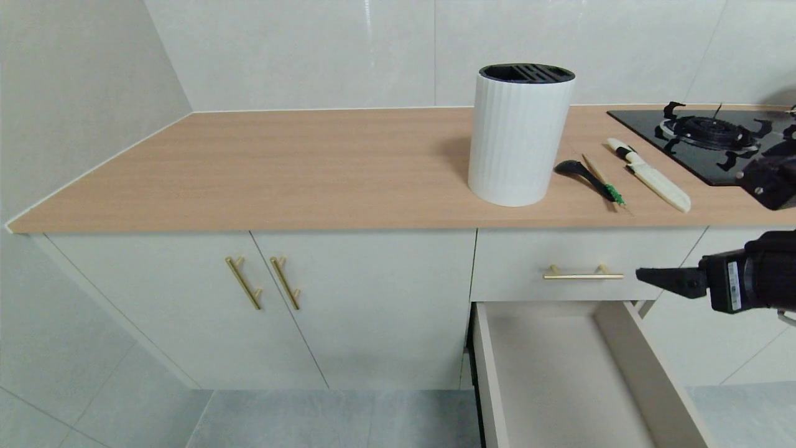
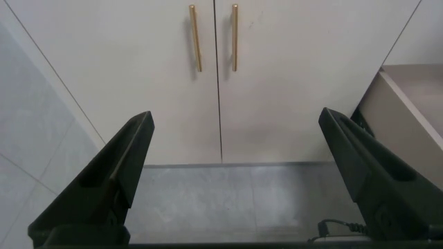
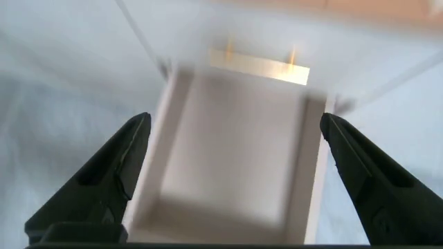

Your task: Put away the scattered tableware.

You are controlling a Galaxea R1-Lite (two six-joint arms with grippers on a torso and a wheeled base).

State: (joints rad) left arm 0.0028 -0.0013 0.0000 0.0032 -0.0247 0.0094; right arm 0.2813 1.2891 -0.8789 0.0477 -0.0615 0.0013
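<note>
Tools both apart: right tool (image 1: 648, 275) juts level from the right edge, above the open drawer (image 1: 547, 373); left tool (image 2: 235, 121) faces cabinet doors (image 2: 291, 90).

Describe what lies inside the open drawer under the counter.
Only the open drawer's bare pale floor and walls show; nothing lies in it. Its back end, under the closed drawer above, is hidden.
</note>
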